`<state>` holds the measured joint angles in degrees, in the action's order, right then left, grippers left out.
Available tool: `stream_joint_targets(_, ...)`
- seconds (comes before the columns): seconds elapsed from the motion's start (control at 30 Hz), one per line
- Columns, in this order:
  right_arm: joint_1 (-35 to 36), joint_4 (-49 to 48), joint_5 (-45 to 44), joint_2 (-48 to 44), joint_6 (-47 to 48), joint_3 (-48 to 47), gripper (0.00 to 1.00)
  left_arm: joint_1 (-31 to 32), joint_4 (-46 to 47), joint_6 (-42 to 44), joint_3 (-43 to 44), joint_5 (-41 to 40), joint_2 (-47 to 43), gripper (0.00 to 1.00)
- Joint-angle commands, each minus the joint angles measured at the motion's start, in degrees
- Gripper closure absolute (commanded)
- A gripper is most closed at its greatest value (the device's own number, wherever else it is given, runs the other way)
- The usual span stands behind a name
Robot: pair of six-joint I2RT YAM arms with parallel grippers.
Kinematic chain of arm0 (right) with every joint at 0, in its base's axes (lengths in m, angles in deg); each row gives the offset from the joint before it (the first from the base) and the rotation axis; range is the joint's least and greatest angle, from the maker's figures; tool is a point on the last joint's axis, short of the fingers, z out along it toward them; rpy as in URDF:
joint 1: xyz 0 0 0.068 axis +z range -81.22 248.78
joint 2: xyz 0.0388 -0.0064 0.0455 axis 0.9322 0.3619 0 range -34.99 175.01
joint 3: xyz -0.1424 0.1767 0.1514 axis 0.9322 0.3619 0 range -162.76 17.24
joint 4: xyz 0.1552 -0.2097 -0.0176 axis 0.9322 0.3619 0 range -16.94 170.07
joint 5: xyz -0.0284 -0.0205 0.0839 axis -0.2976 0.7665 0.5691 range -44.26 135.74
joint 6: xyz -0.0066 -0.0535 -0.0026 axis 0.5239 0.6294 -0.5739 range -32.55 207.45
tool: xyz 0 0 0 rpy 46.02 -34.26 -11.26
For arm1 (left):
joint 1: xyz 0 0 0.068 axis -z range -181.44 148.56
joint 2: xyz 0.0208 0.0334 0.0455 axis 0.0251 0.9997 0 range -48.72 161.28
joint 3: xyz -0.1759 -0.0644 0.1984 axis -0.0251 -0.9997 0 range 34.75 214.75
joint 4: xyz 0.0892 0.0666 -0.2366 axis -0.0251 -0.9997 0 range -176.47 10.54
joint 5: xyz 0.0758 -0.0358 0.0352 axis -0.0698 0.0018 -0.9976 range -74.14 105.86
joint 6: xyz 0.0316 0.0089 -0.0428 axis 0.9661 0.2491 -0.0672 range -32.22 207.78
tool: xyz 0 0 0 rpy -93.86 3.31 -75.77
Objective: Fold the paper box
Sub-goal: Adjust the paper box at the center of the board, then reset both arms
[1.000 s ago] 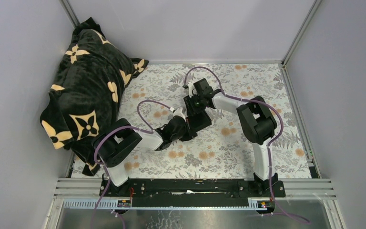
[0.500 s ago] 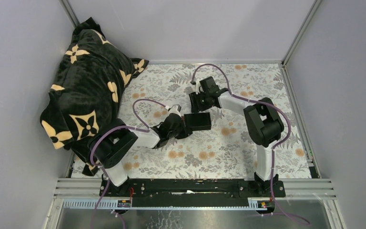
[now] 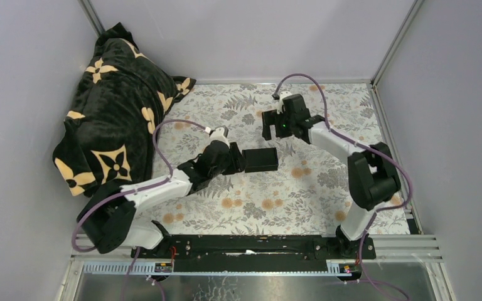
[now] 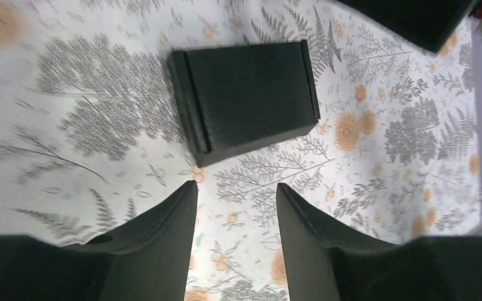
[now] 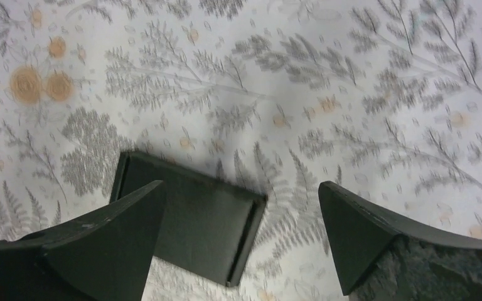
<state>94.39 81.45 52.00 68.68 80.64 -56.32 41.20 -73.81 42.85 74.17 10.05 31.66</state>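
Note:
The paper box [image 3: 261,159] lies flat on the floral cloth as a small closed black rectangle, with nothing touching it. My left gripper [image 3: 239,160] sits just left of it, open, its gap showing only cloth. The left wrist view has the paper box [image 4: 248,100] a short way beyond my left gripper [image 4: 235,188]. My right gripper [image 3: 268,128] hovers behind the box, apart from it and wide open. From the right wrist, the paper box [image 5: 194,226] lies below my right gripper [image 5: 241,186], partly hidden by the left finger [image 5: 100,244].
A black plush blanket with cream flowers [image 3: 113,113] is heaped against the far left wall. Grey walls with metal rails enclose the floral cloth [image 3: 301,200] on three sides. The right gripper's dark body [image 4: 414,19] shows at the top right of the left wrist view.
Both grippers have let go of the box and opened. The right one drew back up and to the right, the left one slid back to the left. The box stays on the cloth.

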Motion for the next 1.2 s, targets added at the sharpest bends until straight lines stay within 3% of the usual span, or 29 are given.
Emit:
stream_joint_targets(0.0, -0.7, -2.2, -2.3, -10.7, -1.1, 8.0, 0.0, -0.6, -9.2, 5.3, 3.1, -9.5, -6.4, 0.27)
stream_joint_targets(0.03, -0.7, -2.5, -3.9, -12.9, -1.7, 10.0, 0.01, -0.9, -10.5, 6.3, 3.6, -10.9, -7.4, 0.11)
stream_joint_targets(0.07, -0.7, -2.1, -5.5, -15.1, -2.0, 11.7, 0.0, -1.3, -12.1, 7.1, 3.9, -12.8, -8.3, 0.03)
stream_joint_targets(0.1, -0.7, -1.6, -7.8, -17.0, -2.6, 13.4, 0.01, -1.9, -13.4, 7.7, 4.1, -14.1, -9.3, 0.02)
stream_joint_targets(0.27, -0.8, -1.6, -15.1, -27.8, -3.7, 22.3, 0.0, -7.6, -15.7, 9.7, 1.2, -20.4, -15.7, 0.02)
stream_joint_targets(0.53, -0.8, -2.4, -17.6, -36.2, -4.1, 27.5, 0.0, -19.9, -11.7, 12.4, -7.6, -19.8, -26.0, 0.01)
stream_joint_targets(0.73, -0.8, -1.7, -18.5, -36.5, -4.0, 27.0, 0.0, -21.1, -9.6, 18.8, -9.1, -21.7, -27.8, 0.02)
stream_joint_targets(1.17, -0.8, 0.2, -18.1, -37.0, -3.8, 25.9, 0.01, -21.1, -9.1, 18.8, -8.8, -19.0, -27.0, 0.01)
